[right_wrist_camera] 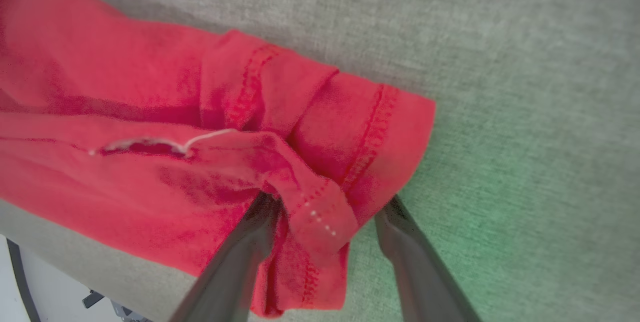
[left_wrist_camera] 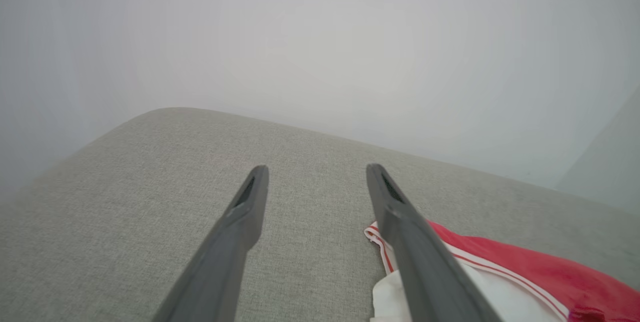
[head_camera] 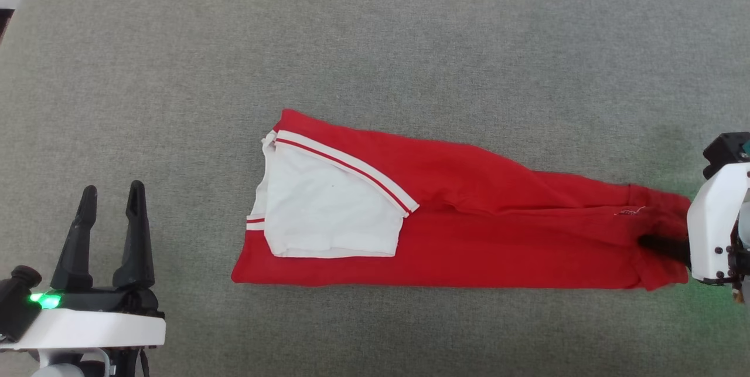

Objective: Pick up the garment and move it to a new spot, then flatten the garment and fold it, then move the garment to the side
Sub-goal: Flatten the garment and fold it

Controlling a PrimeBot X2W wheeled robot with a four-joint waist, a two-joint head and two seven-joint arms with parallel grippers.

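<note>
Here the spread right hand [right_wrist_camera: 327, 202] straddles the garment [head_camera: 469, 230] hem.

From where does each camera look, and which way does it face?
Head view: on the head, facing down at the garment on the grey cushion; left end effector lower left, right wrist at right edge.
Left wrist view: on the left wrist, facing along open fingers across the cushion to a pale wall.
Right wrist view: on the right wrist, facing the garment's hem between the fingers of the right end effector.
Shared: all show the garment.
</note>
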